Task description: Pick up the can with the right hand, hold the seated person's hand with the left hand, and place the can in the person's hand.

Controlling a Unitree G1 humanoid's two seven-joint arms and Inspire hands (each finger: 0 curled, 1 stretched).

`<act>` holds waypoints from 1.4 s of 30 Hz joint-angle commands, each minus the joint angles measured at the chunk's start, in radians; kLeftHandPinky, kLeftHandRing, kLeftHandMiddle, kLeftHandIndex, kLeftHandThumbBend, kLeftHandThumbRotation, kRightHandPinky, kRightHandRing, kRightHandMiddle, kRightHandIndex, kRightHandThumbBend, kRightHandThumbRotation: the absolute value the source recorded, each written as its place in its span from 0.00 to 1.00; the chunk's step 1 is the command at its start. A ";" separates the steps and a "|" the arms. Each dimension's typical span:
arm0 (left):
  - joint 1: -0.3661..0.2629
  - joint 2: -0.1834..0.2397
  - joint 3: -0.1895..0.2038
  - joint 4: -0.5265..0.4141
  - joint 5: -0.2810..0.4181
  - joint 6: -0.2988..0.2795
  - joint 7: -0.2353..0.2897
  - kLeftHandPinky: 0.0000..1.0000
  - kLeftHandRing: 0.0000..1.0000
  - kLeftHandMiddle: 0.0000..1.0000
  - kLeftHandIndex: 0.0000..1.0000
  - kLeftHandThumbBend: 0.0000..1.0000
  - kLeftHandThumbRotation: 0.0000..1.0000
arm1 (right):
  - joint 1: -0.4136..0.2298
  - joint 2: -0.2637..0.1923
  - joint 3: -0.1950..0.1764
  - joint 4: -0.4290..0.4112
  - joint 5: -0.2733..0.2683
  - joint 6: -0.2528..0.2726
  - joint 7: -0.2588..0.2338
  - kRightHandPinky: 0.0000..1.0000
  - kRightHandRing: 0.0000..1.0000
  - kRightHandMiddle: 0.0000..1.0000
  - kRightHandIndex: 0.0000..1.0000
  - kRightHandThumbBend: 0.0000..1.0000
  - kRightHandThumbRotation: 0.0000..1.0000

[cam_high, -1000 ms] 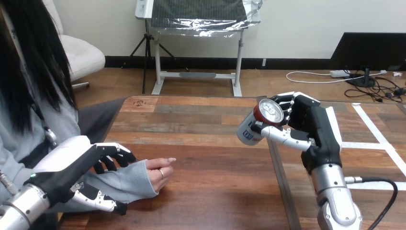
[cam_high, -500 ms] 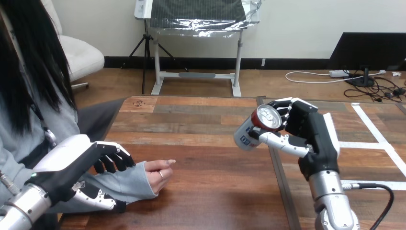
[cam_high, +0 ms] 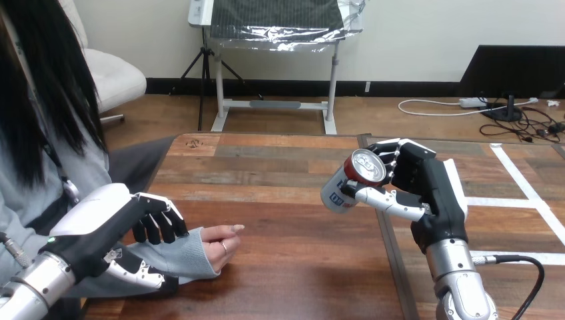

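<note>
A red-topped can with a white and blue side hangs tilted above the wooden table, its top facing me. My right hand is shut on it, fingers behind it and thumb across its front. At the view's left the person's hand rests on the table, loosely curled, in a grey sleeve. My left hand is over that sleeve at the wrist, with fingers curled over the top and the thumb below it. The can is well to the right of the person's hand and higher.
A seam runs front to back between the table and a second tabletop on the right, which carries white tape lines. The person's torso is at the left edge. Bare wood lies between the person's hand and the can.
My right hand has carried the can a little to the left and down, toward the person's hand. My left hand stays on the person's wrist, shifted only slightly.
</note>
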 commanded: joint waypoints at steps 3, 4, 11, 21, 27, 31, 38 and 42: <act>-0.043 -0.001 -0.029 0.012 0.005 -0.017 0.008 0.44 0.48 0.52 0.53 1.00 0.00 | -0.049 -0.017 0.002 -0.058 -0.001 -0.031 -0.001 0.35 0.40 0.46 0.50 0.83 0.00; -0.042 0.000 -0.030 0.012 0.006 -0.015 0.008 0.45 0.49 0.52 0.53 1.00 0.00 | -0.049 -0.018 0.002 -0.058 -0.003 -0.031 -0.001 0.35 0.40 0.46 0.50 0.83 0.00; -0.028 -0.001 -0.030 -0.004 0.008 -0.017 0.015 0.48 0.53 0.57 0.57 1.00 0.00 | -0.046 -0.021 0.002 -0.063 -0.002 -0.031 0.006 0.35 0.41 0.47 0.50 0.83 0.00; -0.004 0.001 -0.026 -0.050 -0.004 0.022 -0.003 0.58 0.63 0.67 0.68 1.00 0.00 | -0.045 -0.020 0.000 -0.064 0.007 -0.023 0.016 0.36 0.41 0.47 0.50 0.83 0.00; 0.007 0.003 -0.023 -0.064 -0.008 0.026 -0.004 0.65 0.71 0.73 0.74 1.00 0.00 | -0.048 -0.020 -0.003 -0.060 0.011 -0.026 0.027 0.36 0.41 0.47 0.50 0.83 0.00; 0.013 0.002 -0.020 -0.071 -0.013 0.025 -0.005 0.68 0.73 0.75 0.75 1.00 0.01 | -0.049 -0.021 -0.004 -0.058 0.010 -0.024 0.031 0.36 0.41 0.47 0.50 0.83 0.00; 0.020 0.003 -0.018 -0.089 -0.008 0.043 -0.008 0.77 0.80 0.80 0.81 1.00 0.04 | -0.051 -0.021 -0.004 -0.057 0.009 -0.015 0.032 0.36 0.41 0.47 0.50 0.82 0.00; 0.021 0.003 -0.018 -0.093 -0.008 0.049 -0.008 0.79 0.82 0.82 0.83 1.00 0.06 | -0.053 -0.023 -0.004 -0.054 0.008 -0.016 0.034 0.37 0.41 0.47 0.50 0.82 0.00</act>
